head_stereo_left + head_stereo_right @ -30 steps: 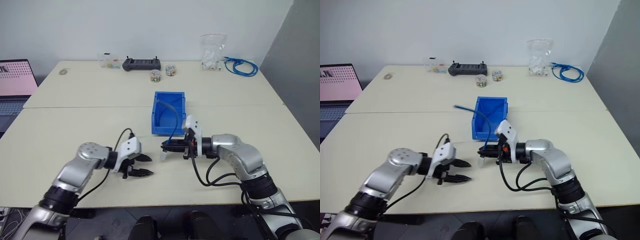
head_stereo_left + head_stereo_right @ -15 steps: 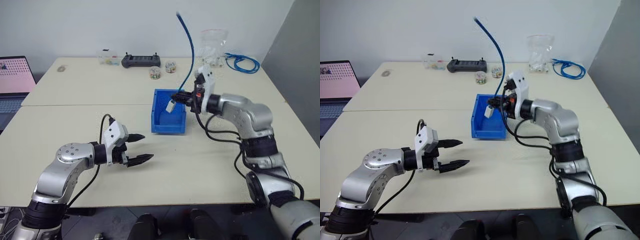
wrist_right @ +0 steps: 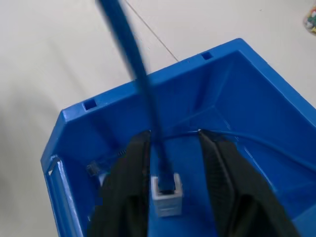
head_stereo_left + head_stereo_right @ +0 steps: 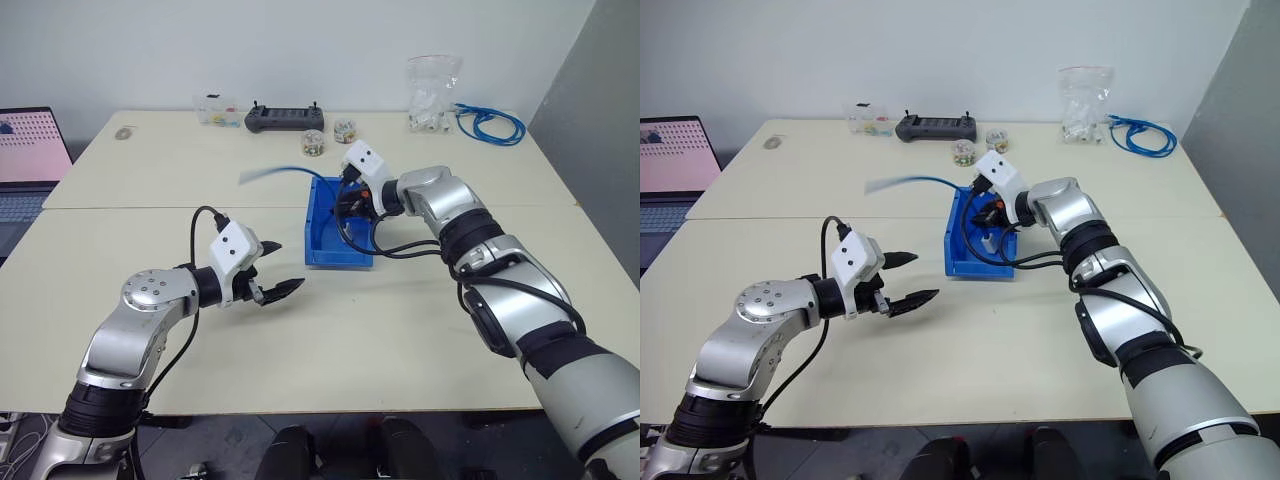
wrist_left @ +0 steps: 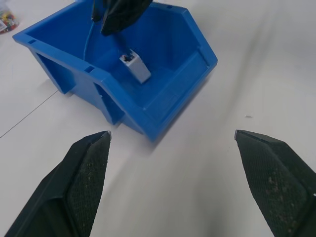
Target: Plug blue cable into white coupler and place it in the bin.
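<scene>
**Coupler and cable going into the bin, release under way**

The white coupler (image 3: 166, 193) is sitting inside the bin (image 4: 322, 252) with the blue cable (image 3: 133, 79) plugged into its top, so I am judging the joining done and the placing all but finished. The cable is arching out over the bin's rim toward my left, its free end blurred above the counter (image 4: 400, 330). What is remaining, as I read it, is letting go fully and drawing clear. My right gripper (image 3: 170, 168) is reaching down into the bin, its jaws standing apart on either side of the coupler, which is lying between them with a gap showing at each flank. My left gripper (image 4: 277, 268) is hovering near the bin's front, jaws spread wide and carrying nothing.
</scene>
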Tool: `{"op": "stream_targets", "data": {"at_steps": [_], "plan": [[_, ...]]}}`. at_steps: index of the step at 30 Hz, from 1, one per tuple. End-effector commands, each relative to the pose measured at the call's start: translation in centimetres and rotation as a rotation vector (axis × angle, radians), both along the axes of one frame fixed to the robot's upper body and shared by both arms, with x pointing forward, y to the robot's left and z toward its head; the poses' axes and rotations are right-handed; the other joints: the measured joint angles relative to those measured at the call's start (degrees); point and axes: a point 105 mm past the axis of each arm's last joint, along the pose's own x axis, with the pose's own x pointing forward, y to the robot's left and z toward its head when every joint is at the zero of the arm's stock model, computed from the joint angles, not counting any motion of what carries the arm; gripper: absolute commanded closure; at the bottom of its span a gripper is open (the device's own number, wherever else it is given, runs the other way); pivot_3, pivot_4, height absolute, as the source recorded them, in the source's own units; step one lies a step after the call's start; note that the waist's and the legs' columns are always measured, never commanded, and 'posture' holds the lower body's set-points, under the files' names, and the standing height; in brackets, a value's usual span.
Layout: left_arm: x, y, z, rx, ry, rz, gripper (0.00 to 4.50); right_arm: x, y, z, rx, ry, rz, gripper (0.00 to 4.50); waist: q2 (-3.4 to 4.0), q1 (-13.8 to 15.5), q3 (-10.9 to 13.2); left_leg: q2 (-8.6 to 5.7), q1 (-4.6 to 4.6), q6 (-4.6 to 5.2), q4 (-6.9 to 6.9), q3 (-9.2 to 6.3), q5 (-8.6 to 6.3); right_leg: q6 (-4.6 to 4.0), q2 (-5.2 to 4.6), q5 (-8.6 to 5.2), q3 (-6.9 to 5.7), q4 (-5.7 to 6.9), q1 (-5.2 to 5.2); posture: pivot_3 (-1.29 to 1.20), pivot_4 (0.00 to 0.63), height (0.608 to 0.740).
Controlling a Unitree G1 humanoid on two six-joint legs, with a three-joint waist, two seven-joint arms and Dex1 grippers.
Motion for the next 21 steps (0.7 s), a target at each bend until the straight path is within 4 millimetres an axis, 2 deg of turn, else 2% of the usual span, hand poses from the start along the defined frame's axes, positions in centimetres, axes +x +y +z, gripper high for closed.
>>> {"op": "stream_targets", "data": {"at_steps": [1, 8, 11, 13, 14, 16, 21], "plan": [[0.0, -0.7, 1.0, -0.012, -0.032, -0.01, 0.3, 0.2, 1.2, 3.4, 0.058, -0.076, 0.028, 1.76, 0.01, 0.0, 0.0, 0.0, 0.0, 0.0, 0.0, 0.0, 0.0, 0.0, 0.0, 0.0, 0.01, 0.01, 0.0, 0.0, 0.15, 0.74], [0.4, -1.3, 1.9, -0.051, -0.03, 0.03, 0.3, 1.4, 1.1, 6.6, 0.218, -0.165, -0.095, 0.06, 0.01, 0.0, 0.0, 0.0, 0.0, -0.01, 0.01, -0.03, 0.0, -0.01, 0.0, 0.01, 0.0, 0.03, 0.0, 0.0, 0.15, 0.74], [0.7, -1.2, 2.5, -0.073, -0.03, 0.07, 0.3, 1.5, 0.4, 8.2, 0.291, -0.202, -0.095, 0.02, 0.01, 0.0, 0.0, -0.01, -0.02, -0.01, 0.01, -0.02, 0.01, -0.01, -0.01, 0.01, 0.0, 0.02, 0.0, 0.0, 0.15, 0.74], [1.0, -0.1, 3.0, -0.085, -0.049, 0.133, 0.3, 1.0, -0.8, 9.2, 0.346, -0.243, -0.034, 0.02, 0.0, 0.0, 0.0, -0.01, -0.02, -0.01, 0.01, 0.0, 0.01, -0.01, -0.01, 0.01, 0.01, 0.02, 0.0, 0.0, 0.15, 0.74], [1.2, 0.6, 3.2, -0.077, -0.058, 0.165, 0.3, 0.1, -1.6, 9.2, 0.364, -0.265, 0.024, 0.02, 0.0, 0.0, 0.0, -0.01, -0.04, -0.01, 0.03, -0.02, 0.01, -0.01, -0.02, 0.01, 0.0, 0.01, 0.0, 0.0, 0.15, 0.74], [1.3, 1.8, 3.7, -0.048, -0.092, 0.198, 0.3, -1.9, -3.1, 7.9, 0.362, -0.241, 0.112, 0.02, -0.05, 0.4, 0.0, 0.0, -0.08, -0.01, 0.04, -0.08, 0.0, 0.0, -0.02, 0.01, -0.06, -0.03, 0.02, 0.0, 0.15, 0.74], [1.7, 4.4, 4.6, -0.032, -0.123, 0.291, 0.3, -7.8, -8.0, 3.5, 0.325, -0.167, 0.121, 0.02, 0.02, 0.8, 0.0, -0.04, -0.25, -0.02, 0.1, -0.03, -0.01, 0.03, -0.17, 0.0, -0.14, -0.07, 0.0, 0.0, 0.15, 0.74]]}}
